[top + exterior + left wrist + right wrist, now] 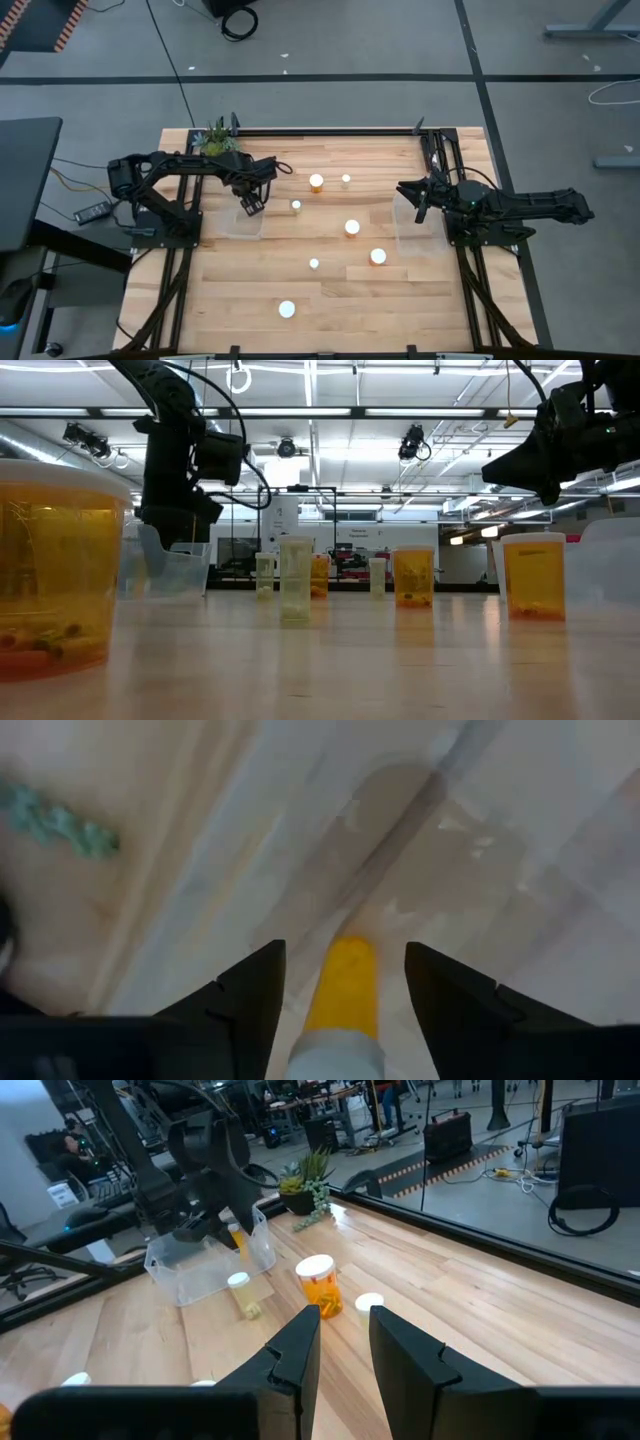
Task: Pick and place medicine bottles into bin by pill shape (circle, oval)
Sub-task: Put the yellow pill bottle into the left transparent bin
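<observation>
Left gripper (pixel 251 205) hangs over the clear bin (pixel 232 222) on the left side of the wooden table (pixel 250 300), with its 2 fingers (pixel 250 995) spread apart; in the left wrist view an amber bottle with a white cap (pixel 340 995) lies lengthwise between them, with a gap showing on each side, so the fingers look released rather than clamped, though whether either one touches the bottle cannot be told. The right wrist view shows the same bottle just under that gripper, inside the clear bin's walls. Right gripper (pixel 418 200) is at the right side of the table, above the far end of a second clear bin (pixel 420 235), its fingers drawn close with nothing between them. On the open table between the 2 bins the high view shows 7 medicine bottles standing upright with white caps up: a larger one (pixel 316 182) toward the far edge, a small one (pixel 346 180) just beside it, a small one (pixel 296 206) near the left bin, a larger one (pixel 352 227) about mid-table, another (pixel 378 256) nearer the right bin, a small one (pixel 314 264) closer to the near edge, and a large one (pixel 287 309) nearest the front. A green potted plant (pixel 216 140) sits at the far left corner of the table, behind the left arm.
</observation>
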Controlling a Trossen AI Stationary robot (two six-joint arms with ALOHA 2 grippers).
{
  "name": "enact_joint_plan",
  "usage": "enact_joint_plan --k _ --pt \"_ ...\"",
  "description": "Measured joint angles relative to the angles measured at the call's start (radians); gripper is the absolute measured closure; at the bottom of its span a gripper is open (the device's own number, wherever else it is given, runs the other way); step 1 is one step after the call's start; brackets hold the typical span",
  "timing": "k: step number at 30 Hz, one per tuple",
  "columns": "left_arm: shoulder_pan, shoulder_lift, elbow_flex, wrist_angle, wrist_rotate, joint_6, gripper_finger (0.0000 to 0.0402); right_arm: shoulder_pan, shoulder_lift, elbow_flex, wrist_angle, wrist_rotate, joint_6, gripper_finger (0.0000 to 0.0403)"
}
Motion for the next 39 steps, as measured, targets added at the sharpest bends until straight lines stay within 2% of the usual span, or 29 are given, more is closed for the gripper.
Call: enact_joint_plan --k 8,21,25,29,39 --pt "-0.046 0.000 0.096 -0.066 0.000 0.037 0.0199 0.000 0.000 0.000 0.000 0.000 0.000 0.0306" --pt "-0.148 0.001 0.226 -0.071 0.020 -0.033 0.0194 0.000 0.000 0.000 0.000 0.000 0.000 0.0306" --pt "-0.158 0.002 0.250 -0.043 0.023 -0.042 0.0194 0.000 0.000 0.000 0.000 0.000 0.000 0.0306" --pt "-0.159 0.007 0.251 0.031 0.076 -0.053 0.0195 0.000 0.000 0.000 0.000 0.000 0.000 0.0306" --pt "-0.207 0.119 0.274 0.114 0.107 -0.001 0.0194 0.000 0.000 0.000 0.000 0.000 0.000 0.0306"
